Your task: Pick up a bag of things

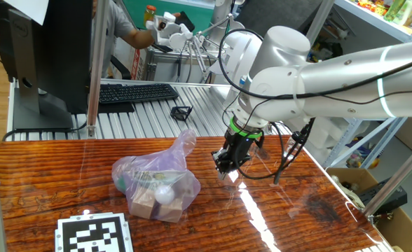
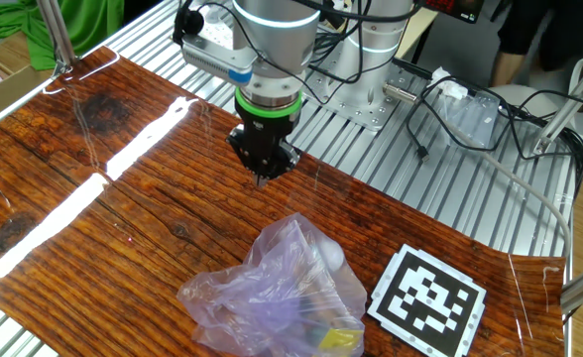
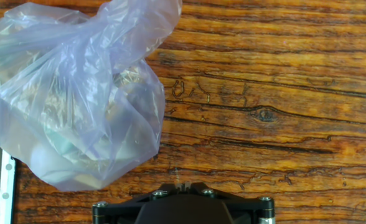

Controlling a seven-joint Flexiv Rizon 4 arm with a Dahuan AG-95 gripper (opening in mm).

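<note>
The crinkly pale-lilac plastic bag (image 1: 157, 178) lies on the wooden table (image 1: 290, 217), its twisted top pointing up toward the back. Through the plastic I see tan wooden blocks (image 1: 148, 199), a white ball (image 1: 164, 194) and a green piece (image 1: 122, 183). The other fixed view shows the bag (image 2: 277, 288) near the front edge with a yellow-green piece (image 2: 339, 339) inside. My gripper (image 1: 223, 168) hangs well above the table to the right of the bag, apart from it, fingers shut together with nothing between them. In the hand view the bag (image 3: 77, 93) fills the upper left and the gripper (image 3: 183, 185) sits at the bottom edge.
A black-and-white marker board (image 1: 95, 234) lies at the table's front beside the bag. Behind the wood, a ribbed metal surface carries a black keyboard (image 1: 136, 92), a monitor (image 1: 45, 49) and a small black clip (image 1: 181, 111). Black cables (image 1: 290, 150) hang by the arm. A person stands at the back.
</note>
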